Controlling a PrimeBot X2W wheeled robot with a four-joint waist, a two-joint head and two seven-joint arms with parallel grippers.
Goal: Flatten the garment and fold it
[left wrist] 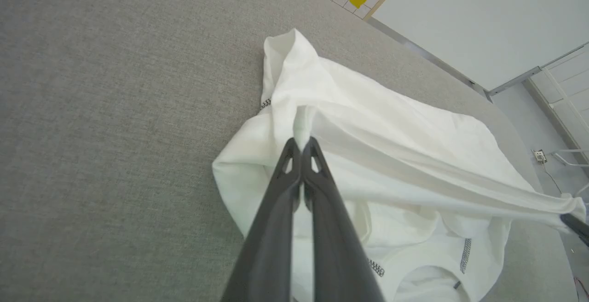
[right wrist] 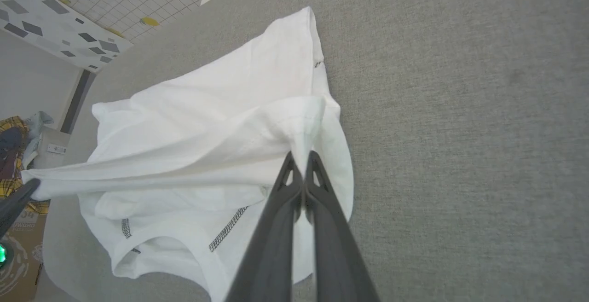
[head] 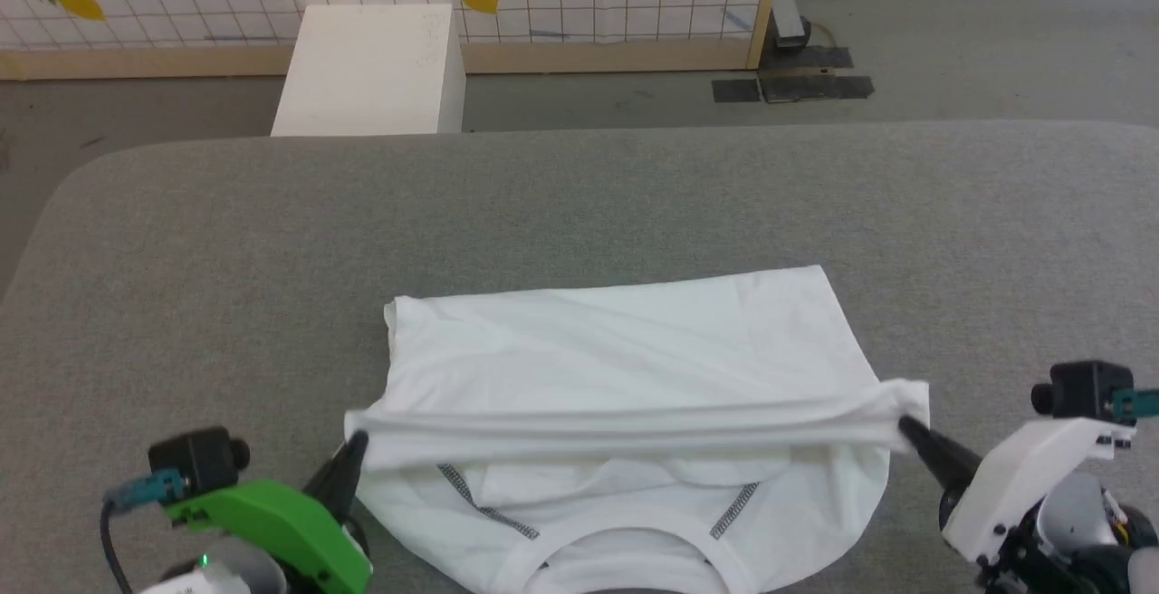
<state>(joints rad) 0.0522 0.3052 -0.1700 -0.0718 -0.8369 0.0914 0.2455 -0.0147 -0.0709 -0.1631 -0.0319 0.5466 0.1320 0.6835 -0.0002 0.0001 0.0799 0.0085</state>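
At the near edge of the desk (head: 181, 241), the left hand (head: 358, 443) is pinched tight on the garment (head: 625, 340). Its two fingers (left wrist: 280, 200) are pressed together, with a nub of white cloth squeezed out at the tips. The right hand (head: 905, 428) grips the same way at the opposite side, fingers (right wrist: 322, 200) together on a bunched corner.

Between them the cloth runs as one taut ridge (head: 634, 422), raised a little off the layer below. The pull across keeps that edge straight and stops its middle from sagging.

Beyond the ridge, the far part of the garment lies on the desk, lightly creased, its far edge roughly parallel to the ridge. On the near side, the collar (head: 625, 562) and two dark zigzag seams (head: 475, 494) lie exposed, with the collar reaching the bottom of the head view.

I judge this to be a crosswise fold in progress, with the held edge being carried over the collar half. Keeping both corners level would let it land square. A slip from either pinch would probably skew it.

Past the desk a white box (head: 371, 69) stands well apart from the work.
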